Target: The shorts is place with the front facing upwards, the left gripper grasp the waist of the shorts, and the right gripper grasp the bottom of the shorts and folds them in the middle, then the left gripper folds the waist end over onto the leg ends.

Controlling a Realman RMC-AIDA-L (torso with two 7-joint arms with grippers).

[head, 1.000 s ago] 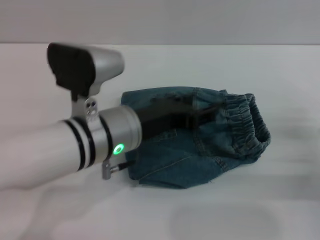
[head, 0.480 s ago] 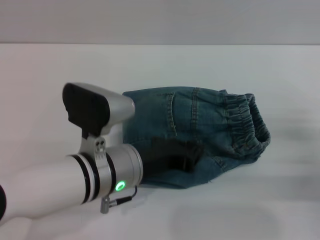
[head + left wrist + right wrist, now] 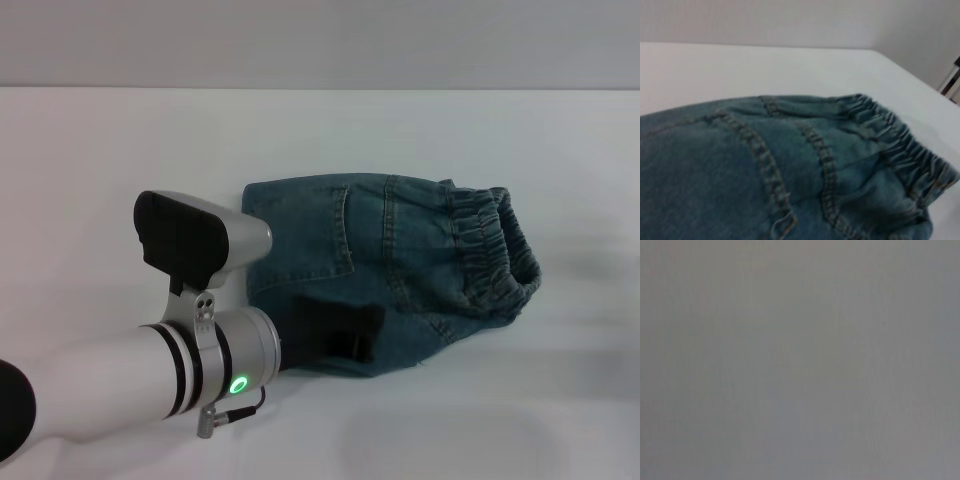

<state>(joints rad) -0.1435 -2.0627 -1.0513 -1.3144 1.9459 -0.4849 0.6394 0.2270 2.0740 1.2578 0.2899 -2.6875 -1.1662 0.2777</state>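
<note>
Denim shorts (image 3: 400, 260) folded, left claw (image 3: 345, 335) at near edge

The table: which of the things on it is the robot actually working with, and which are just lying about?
Part of the job:
- the shorts, folded, with the waist on the right
- the left gripper, over their near edge

Just lying about:
- nothing else; only the white table

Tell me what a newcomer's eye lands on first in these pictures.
First, the left hand and its thick silver-white arm with a green light, reaching in from the near left, the black claw over the near edge of the shorts. Next, the shorts themselves: blue-green denim folded into a compact bundle mid-table, with the waist of the shorts, gathered and ruffled, at their right end.
</note>
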